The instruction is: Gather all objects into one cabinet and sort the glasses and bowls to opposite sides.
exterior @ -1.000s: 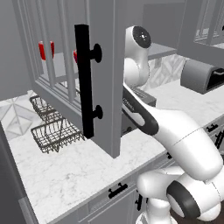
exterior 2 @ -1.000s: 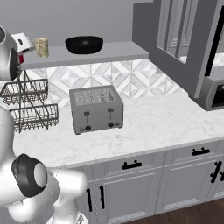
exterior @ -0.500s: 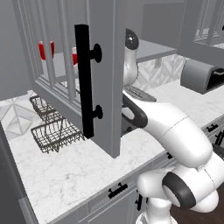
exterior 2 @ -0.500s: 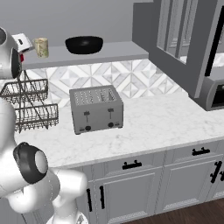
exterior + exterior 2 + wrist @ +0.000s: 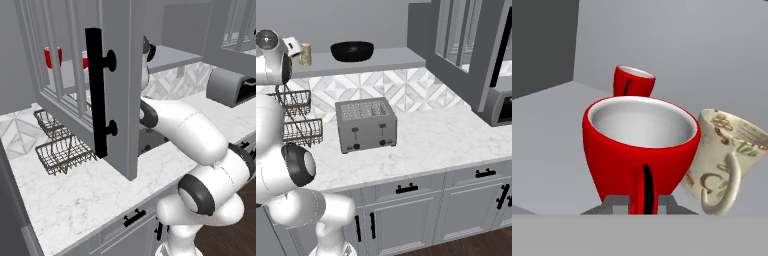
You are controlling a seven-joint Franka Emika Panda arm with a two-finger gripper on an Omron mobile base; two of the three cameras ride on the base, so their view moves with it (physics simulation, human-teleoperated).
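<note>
Three cups fill my hand view. Nearest is the red mug with white inside [image 5: 639,150], its handle running down between the two dark tips of the hand [image 5: 641,204]; I read the hand as closed on that handle. Just beside the mug, leaning away from it, is the beige mottled cup [image 5: 724,150] with a pale looped handle; whether the two touch I cannot tell. Behind the mug, apart from it, stands a second red cup [image 5: 633,81] with a pale inside and a dark line down its face. All three sit over a flat grey shelf surface [image 5: 547,130] with a grey back wall.

From the left base view, the arm reaches up behind the open door of the grey wall cabinet [image 5: 127,90], whose long black bar handle [image 5: 96,92] faces the camera. Red tableware [image 5: 52,56] shows through the barred glass, on the shelf inside. A wire dish rack [image 5: 57,145] stands on the marble desk [image 5: 90,200] below.

From the right base view, the wide black bowl [image 5: 352,51] rests on the open grey shelf [image 5: 396,56] above the tiled backsplash, well apart from the beige cup at that shelf's left end. A grey toaster [image 5: 366,124] stands on the desk beneath the bowl.
</note>
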